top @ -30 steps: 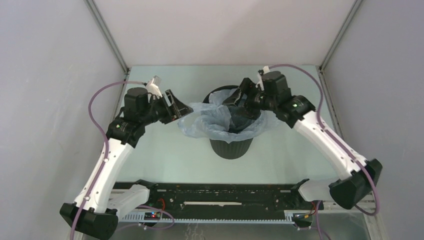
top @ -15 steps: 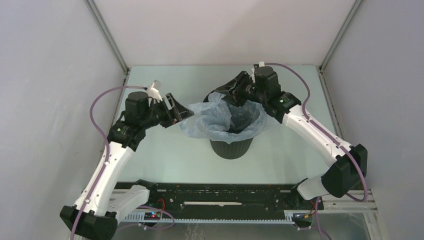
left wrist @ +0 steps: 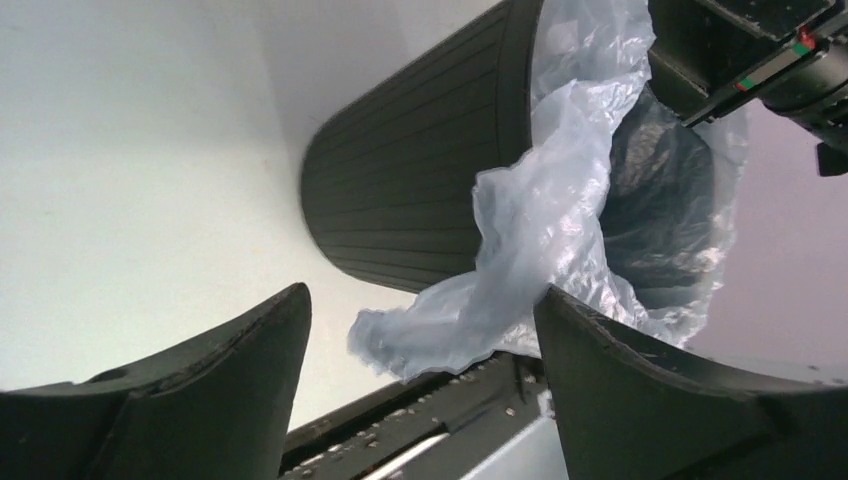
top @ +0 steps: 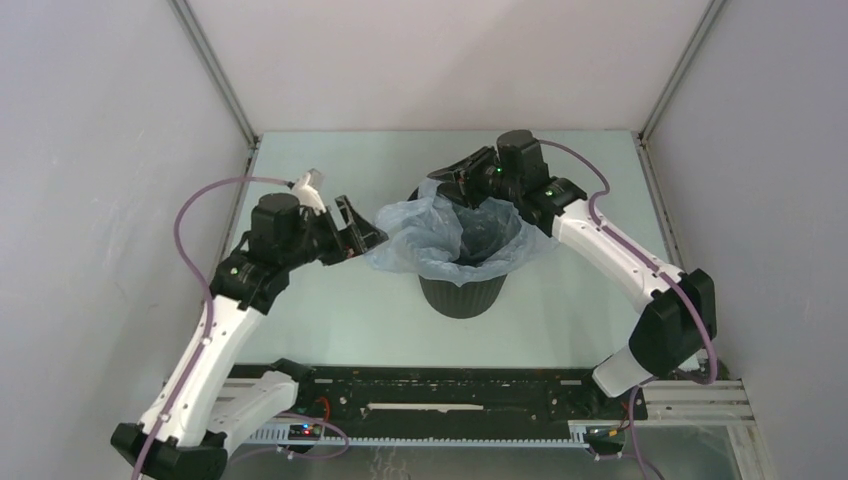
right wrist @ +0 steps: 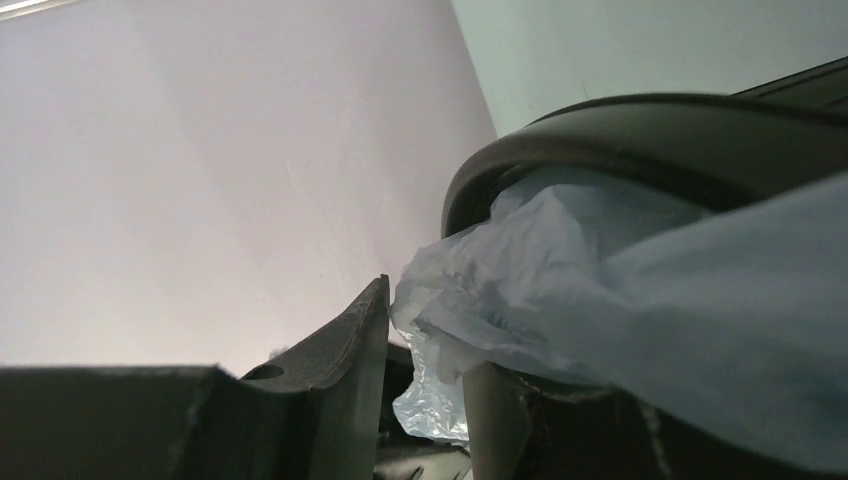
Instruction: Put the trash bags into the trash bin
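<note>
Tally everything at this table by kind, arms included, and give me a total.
Black trash bin: 1
Pale blue trash bag: 1
Robot arms: 2 (left arm, right arm)
Total: 4

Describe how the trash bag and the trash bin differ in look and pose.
The trash bag is pale blue, translucent film; the trash bin is opaque black. The trash bag is crumpled and limp; the trash bin is rigid, ribbed and upright. The trash bag spreads wider than the trash bin's rim. Both open upward.
</note>
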`<state>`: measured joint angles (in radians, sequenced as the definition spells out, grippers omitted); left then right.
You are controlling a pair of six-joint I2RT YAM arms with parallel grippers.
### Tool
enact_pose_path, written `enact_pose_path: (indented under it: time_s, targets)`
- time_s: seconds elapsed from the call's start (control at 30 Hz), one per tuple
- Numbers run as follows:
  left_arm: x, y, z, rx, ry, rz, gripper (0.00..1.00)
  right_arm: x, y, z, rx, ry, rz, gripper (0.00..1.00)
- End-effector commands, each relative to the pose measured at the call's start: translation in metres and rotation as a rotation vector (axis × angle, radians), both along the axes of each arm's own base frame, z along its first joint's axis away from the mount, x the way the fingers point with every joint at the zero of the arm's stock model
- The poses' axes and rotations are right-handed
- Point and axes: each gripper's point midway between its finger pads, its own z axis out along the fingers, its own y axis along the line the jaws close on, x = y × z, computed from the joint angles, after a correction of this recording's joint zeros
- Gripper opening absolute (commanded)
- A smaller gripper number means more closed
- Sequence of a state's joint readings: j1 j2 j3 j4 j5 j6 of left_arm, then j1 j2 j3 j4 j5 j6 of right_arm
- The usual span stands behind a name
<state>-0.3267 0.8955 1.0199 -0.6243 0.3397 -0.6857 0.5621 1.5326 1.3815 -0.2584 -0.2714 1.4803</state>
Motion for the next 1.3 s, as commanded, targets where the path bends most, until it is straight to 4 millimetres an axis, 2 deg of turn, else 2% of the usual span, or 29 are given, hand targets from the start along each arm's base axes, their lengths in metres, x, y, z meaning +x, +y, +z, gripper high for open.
enact_pose_path:
  time_s: [0.0, 0.1, 0.17, 0.23, 0.3, 0.37, 0.47, 0.5, 0.57, 0.7, 0.8, 0.87, 0.93, 1.03, 1.1, 1.17, 1.27]
  targets:
    - [-0.003, 0.051, 0.054, 0.211, -0.234, 0.172, 0.90, 0.008, -0.009, 0.023, 0.010, 0.016, -0.071, 0.39]
    - [-0.004, 0.073, 0.082, 0.323, -0.359, 0.235, 0.94, 0.001, -0.010, 0.025, -0.006, 0.081, -0.057, 0.37]
    - [-0.005, 0.074, 0.101, 0.364, -0.448, 0.221, 0.94, -0.008, -0.008, 0.030, 0.011, 0.116, -0.027, 0.38]
    - [-0.006, 0.060, 0.122, 0.361, -0.543, 0.158, 0.93, -0.017, -0.012, 0.039, 0.021, 0.109, -0.029, 0.39]
    - [-0.008, 0.039, 0.138, 0.329, -0.612, 0.069, 0.92, -0.023, -0.015, 0.045, 0.026, 0.084, -0.029, 0.44]
    - [-0.006, 0.016, 0.146, 0.282, -0.630, -0.003, 0.90, -0.026, -0.017, 0.051, 0.030, 0.040, -0.009, 0.51]
    - [0.001, -0.015, 0.152, 0.179, -0.597, -0.075, 0.81, -0.026, -0.021, 0.050, 0.025, 0.005, 0.002, 0.64]
    - [0.006, -0.025, 0.150, 0.155, -0.573, -0.092, 0.77, -0.027, -0.021, 0.049, 0.025, -0.003, 0.008, 0.67]
    - [0.013, -0.039, 0.149, 0.111, -0.536, -0.114, 0.76, -0.030, -0.022, 0.042, 0.015, -0.012, 0.025, 0.72]
    - [0.023, -0.062, 0.128, 0.077, -0.403, -0.167, 0.88, -0.037, -0.019, 0.020, -0.023, -0.013, 0.082, 0.77]
    - [0.031, -0.067, 0.110, 0.081, -0.317, -0.161, 0.89, -0.038, -0.012, 0.016, -0.015, -0.038, 0.124, 0.78]
    - [0.037, -0.063, 0.100, 0.074, -0.274, -0.128, 0.84, -0.041, -0.005, 0.011, -0.008, -0.034, 0.163, 0.77]
    - [0.044, -0.056, 0.091, 0.054, -0.231, -0.087, 0.75, -0.041, -0.001, 0.010, -0.004, -0.037, 0.172, 0.77]
    - [0.048, -0.051, 0.079, 0.033, -0.192, -0.068, 0.60, -0.037, 0.002, 0.019, 0.025, -0.056, 0.159, 0.73]
    - [0.049, -0.051, 0.070, 0.040, -0.164, -0.068, 0.52, -0.037, 0.002, 0.028, 0.058, -0.052, 0.146, 0.66]
    - [0.048, -0.053, 0.059, 0.040, -0.128, -0.075, 0.49, -0.040, 0.002, 0.036, 0.081, -0.053, 0.142, 0.63]
    - [0.045, -0.060, 0.047, 0.023, -0.097, -0.108, 0.56, -0.046, 0.001, 0.037, 0.083, -0.028, 0.137, 0.64]
